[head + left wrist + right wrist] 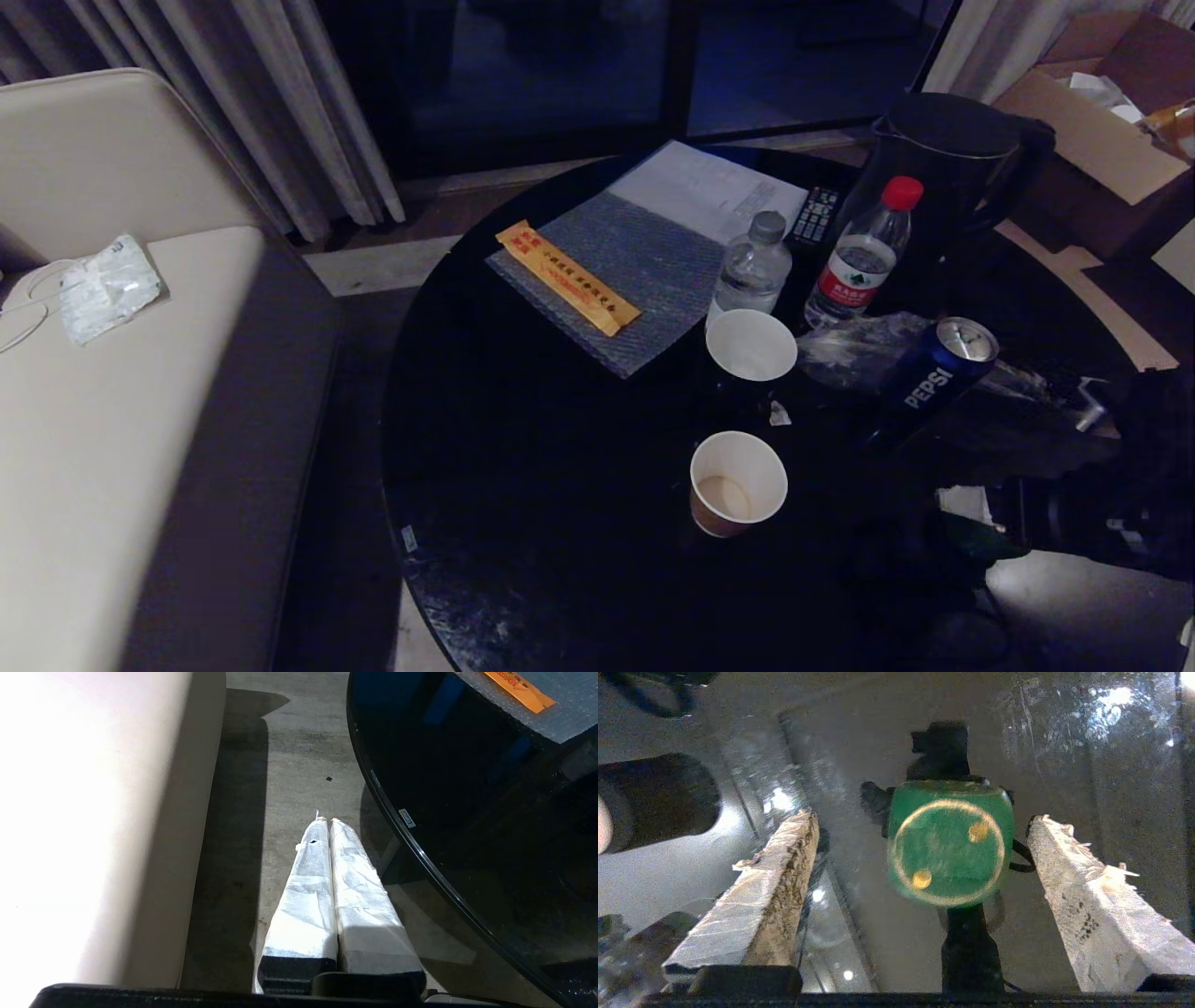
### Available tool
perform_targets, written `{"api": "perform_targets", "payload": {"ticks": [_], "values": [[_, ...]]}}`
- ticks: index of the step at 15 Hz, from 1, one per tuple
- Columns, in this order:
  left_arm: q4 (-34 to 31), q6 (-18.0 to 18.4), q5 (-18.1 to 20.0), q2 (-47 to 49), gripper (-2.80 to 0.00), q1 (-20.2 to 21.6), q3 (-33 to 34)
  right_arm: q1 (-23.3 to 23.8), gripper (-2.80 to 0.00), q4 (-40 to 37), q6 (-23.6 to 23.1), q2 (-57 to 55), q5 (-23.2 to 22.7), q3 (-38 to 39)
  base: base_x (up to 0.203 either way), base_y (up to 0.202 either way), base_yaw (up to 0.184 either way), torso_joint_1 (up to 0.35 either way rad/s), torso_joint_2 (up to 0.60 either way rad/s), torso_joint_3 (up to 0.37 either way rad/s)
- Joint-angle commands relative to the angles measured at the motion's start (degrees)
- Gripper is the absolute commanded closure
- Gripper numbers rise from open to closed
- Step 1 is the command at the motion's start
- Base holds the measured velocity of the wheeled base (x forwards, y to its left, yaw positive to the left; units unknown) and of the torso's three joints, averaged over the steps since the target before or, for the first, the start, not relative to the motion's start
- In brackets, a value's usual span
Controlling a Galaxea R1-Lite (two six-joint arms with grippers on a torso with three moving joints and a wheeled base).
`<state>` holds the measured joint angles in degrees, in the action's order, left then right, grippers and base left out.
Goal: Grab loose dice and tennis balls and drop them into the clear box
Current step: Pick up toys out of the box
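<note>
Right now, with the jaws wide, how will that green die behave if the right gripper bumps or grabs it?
The green die is probably rigid: it holds crisp flat faces. Its rounded corners and glossy look suggest it could tumble or skid on the smooth surface if nudged. The right gripper has frayed wrapping on its fingers, which likely helps the hold.

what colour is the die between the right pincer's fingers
Green die with gold pips and a gold ring on its face, clearest in the right wrist view.
</note>
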<state>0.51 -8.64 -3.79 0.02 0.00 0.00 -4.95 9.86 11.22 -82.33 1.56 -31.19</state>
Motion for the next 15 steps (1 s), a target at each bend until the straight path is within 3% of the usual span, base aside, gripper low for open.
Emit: {"api": "perform_targets", "payload": {"ticks": [1, 8, 11, 15], "values": [[0.0, -0.1, -0.1, -0.1, 0.0, 0.0, 0.0, 0.8, -2.8, 0.0, 0.0, -1.6, 0.1, -1.0, 0.0, 0.0, 0.0, 0.0, 0.0, 0.0], [0.0, -0.1, -0.1, 0.0, 0.0, 0.0, 0.0, 3.3, -2.8, -0.4, -2.3, -4.2, 0.4, -0.8, 0.0, 0.0, 0.0, 0.0, 0.0, 0.0], [0.0, -0.1, 0.0, -0.1, 0.0, 0.0, 0.0, 2.9, -2.8, -0.4, -7.3, -5.6, 0.7, -0.8, 0.0, 0.0, 0.0, 0.0, 0.0, 0.0], [0.0, -0.1, -0.1, 0.0, 0.0, 0.0, 0.0, 2.2, -2.8, 0.0, -7.3, -7.1, 0.7, -0.8, 0.0, 0.0, 0.0, 0.0, 0.0, 0.0]]}}
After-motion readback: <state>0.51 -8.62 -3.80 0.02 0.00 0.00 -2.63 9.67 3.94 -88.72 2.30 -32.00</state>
